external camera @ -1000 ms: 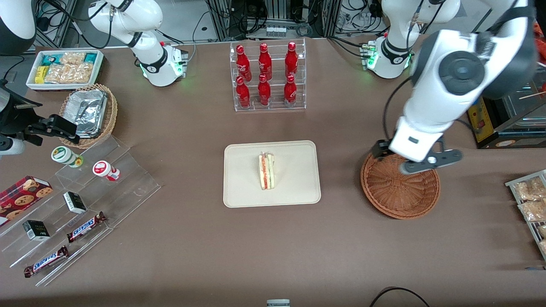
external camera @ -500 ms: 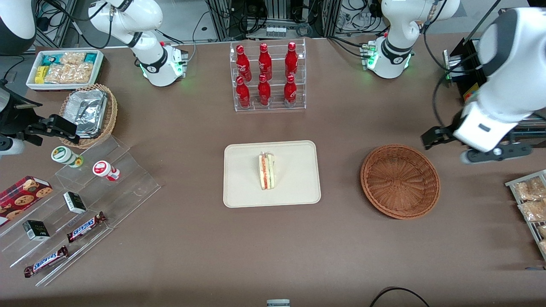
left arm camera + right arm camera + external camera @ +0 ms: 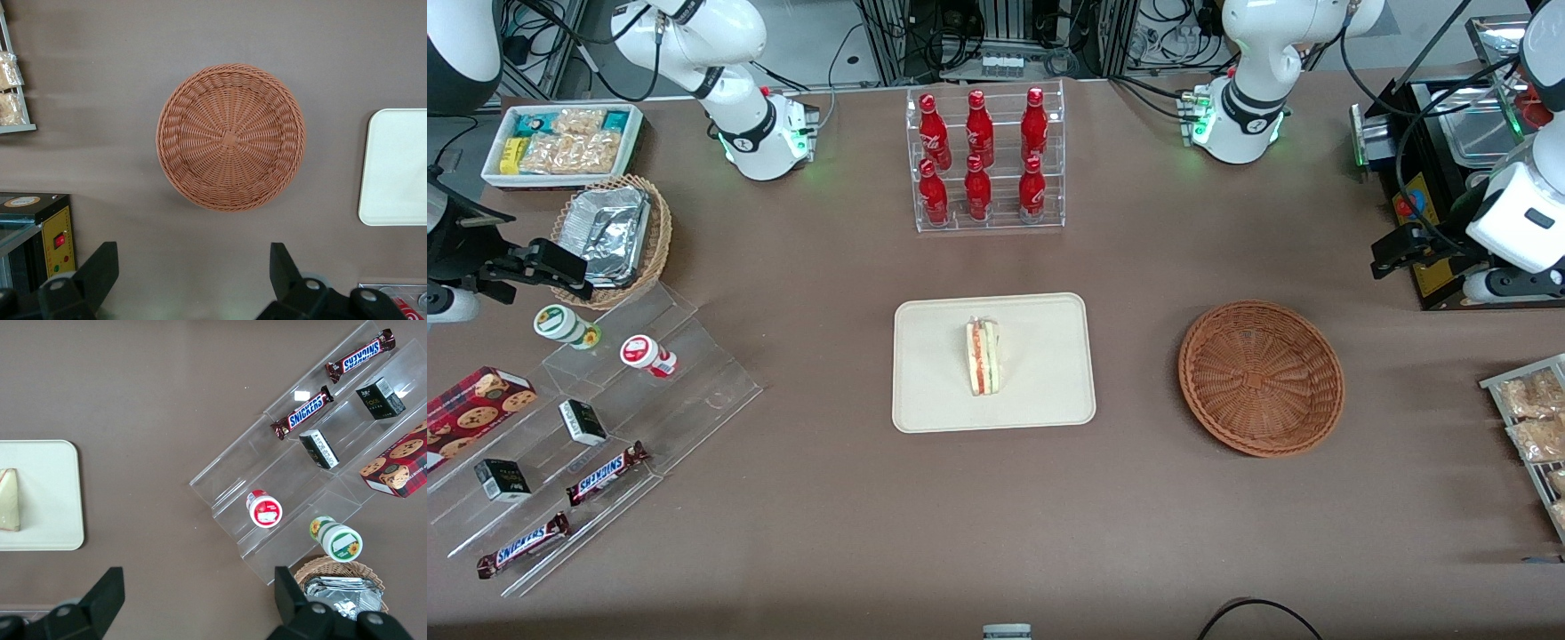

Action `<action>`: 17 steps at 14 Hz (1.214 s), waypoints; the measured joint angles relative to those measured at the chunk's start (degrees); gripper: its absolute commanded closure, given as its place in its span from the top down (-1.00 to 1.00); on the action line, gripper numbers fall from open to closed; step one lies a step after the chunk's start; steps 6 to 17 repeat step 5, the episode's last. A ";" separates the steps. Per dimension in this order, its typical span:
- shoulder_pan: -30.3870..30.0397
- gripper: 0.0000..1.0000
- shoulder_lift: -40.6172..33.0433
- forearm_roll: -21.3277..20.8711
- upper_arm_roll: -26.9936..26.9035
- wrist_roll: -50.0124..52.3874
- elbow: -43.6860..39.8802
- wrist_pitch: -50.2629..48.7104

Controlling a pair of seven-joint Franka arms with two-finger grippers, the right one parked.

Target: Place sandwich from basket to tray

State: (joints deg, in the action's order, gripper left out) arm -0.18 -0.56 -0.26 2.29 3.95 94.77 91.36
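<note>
Wrapped triangular white-bread sandwich (image 3: pixel 983 357) with red, orange and green filling: standing on its edge near the middle of the large cream rectangular tray (image 3: pixel 1049 391), mid-table. Round reddish-brown woven wicker basket (image 3: pixel 1261 378): holding nothing, beside the tray toward the working arm's end. Left arm's gripper (image 3: pixel 193 275): raised high at the working arm's end of the table, farther from the front camera than the basket, well apart from the sandwich. Fingers (image 3: pixel 100 270) spread wide, gripping nothing.
</note>
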 measured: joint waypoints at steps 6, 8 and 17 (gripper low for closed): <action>0.64 0.99 0.00 0.00 -1.10 -0.85 -0.21 0.00; 0.64 0.99 0.00 0.00 -1.10 -0.85 -0.21 0.00; 0.64 0.99 0.00 0.00 -1.10 -0.85 -0.21 0.00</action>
